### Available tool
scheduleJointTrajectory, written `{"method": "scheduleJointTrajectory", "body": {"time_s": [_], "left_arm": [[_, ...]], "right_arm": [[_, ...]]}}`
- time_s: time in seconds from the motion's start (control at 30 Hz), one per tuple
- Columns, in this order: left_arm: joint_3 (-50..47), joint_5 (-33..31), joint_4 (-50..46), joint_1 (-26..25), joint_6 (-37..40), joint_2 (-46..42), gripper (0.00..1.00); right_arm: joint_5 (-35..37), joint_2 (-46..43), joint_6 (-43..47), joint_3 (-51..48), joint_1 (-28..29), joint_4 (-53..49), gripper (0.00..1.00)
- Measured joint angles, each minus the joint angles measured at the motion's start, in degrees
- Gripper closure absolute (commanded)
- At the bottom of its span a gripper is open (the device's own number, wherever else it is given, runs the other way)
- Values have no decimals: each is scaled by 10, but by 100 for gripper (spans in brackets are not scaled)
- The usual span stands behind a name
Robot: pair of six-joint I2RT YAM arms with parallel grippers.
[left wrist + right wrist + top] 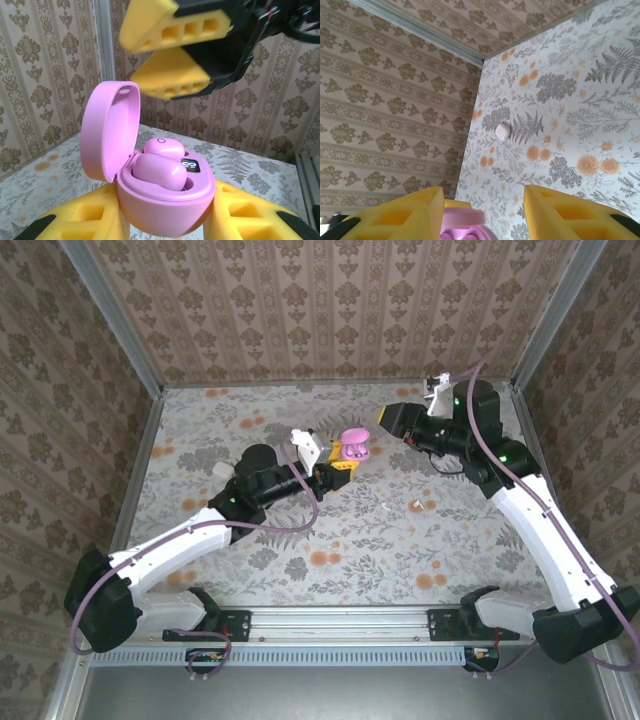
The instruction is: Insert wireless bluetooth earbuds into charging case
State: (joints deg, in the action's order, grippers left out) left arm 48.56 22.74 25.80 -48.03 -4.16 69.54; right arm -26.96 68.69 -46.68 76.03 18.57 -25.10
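- While the left gripper (342, 467) clamps the open pink charging case (165, 205), two pink earbuds (157, 172) sit inside.
- the right gripper (172, 50) hovers just right, fingers parted, empty.

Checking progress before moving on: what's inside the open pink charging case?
Two pale pink earbuds sit in the charging case, next to a small lit display. Their lower parts and the sockets beneath are covered by the case rim.
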Motion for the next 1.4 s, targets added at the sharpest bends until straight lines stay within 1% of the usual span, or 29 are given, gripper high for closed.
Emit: {"method": "scheduleJointTrajectory", "body": {"time_s": [0.33,0.73,1.4], "left_arm": [[6,8,-5,-4,4,0,64],[6,9,-7,-7,8,0,64],[6,-8,-7,-10,8,3,64]], "right_arm": [[-57,27,-12,8,0,0,49],[-109,59,-19,20,1,1,50],[-113,59,-19,20,4,1,51]]}}
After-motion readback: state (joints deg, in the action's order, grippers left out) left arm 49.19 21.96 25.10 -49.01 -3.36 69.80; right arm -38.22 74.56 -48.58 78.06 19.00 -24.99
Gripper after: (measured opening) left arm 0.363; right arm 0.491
